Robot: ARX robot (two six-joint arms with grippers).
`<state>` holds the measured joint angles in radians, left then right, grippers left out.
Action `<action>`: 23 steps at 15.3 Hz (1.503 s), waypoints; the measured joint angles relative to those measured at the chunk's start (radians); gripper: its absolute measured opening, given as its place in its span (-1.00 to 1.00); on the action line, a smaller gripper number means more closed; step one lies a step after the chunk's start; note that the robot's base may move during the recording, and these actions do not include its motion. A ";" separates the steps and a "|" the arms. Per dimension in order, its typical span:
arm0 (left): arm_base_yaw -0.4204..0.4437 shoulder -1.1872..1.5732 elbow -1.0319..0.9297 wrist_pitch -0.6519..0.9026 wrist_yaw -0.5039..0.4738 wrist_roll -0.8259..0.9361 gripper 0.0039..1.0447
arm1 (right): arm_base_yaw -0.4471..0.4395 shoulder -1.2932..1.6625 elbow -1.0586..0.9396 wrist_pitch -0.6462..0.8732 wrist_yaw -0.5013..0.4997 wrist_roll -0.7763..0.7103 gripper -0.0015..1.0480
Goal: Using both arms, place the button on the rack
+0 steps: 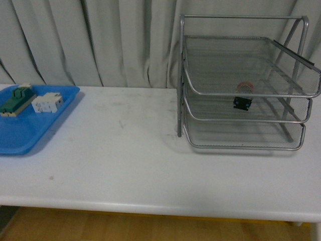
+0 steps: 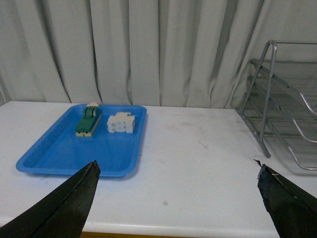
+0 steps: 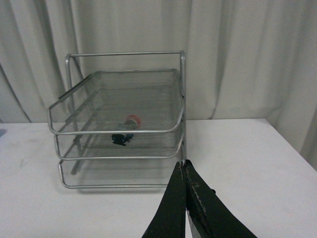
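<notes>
1. The button (image 1: pixel 244 96) lay inside the rack (image 1: pixel 180 75), on the middle tier as far as the mesh allowed a reading, its red cap showing through the top tier's front wall and its black body below. By that reading the placing looked done, so the remaining risks lay in retreat.

2. The right gripper (image 3: pixel 185 171) had its fingers pressed together, holding nothing. The rack stood well ahead of its tips, and the button further in, behind the front rims. A small forward drift from there would not have knocked the lower rim, shifted the light wire frame on the worktop (image 1: pixel 125 150), or rolled the button off its resting spot.

3. The left gripper (image 2: pixel 178 191) was spread wide and empty, with bare worktop between its fingers. The blue tray (image 2: pixel 59 153) sat ahead of it toward one finger, the rack's frame ahead toward the other. A sweep sideways would have stayed clear of the tray's edge and not jolted the green-and-cream switch block (image 2: pixel 88 120) or the white block (image 2: pixel 121 122).

4. The button seemed to rest tilted rather than flat; I could not tell how stably. A nudge to the rack might have tipped it toward the open front.

5. Neither arm showed in the front view, so clearance there could not be judged.
</notes>
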<state>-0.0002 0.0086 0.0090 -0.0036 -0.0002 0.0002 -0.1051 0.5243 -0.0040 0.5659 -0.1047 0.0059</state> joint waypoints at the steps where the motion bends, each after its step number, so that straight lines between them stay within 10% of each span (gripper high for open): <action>1: 0.000 0.000 0.000 0.000 0.000 0.000 0.88 | 0.058 -0.049 0.001 -0.051 0.072 0.000 -0.97; 14: 0.000 0.000 0.000 0.000 -0.001 0.000 0.88 | 0.105 -0.520 0.015 -0.563 0.105 -0.001 -0.97; 20: 0.000 0.000 0.000 0.001 0.000 0.000 0.88 | 0.105 -0.520 0.015 -0.570 0.105 -0.001 -0.97; 23: 0.000 0.000 0.000 0.001 0.000 0.000 0.88 | 0.105 -0.520 0.015 -0.570 0.105 -0.003 -0.29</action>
<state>-0.0002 0.0086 0.0090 -0.0029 -0.0002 0.0002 -0.0002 0.0040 0.0109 -0.0036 0.0002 0.0029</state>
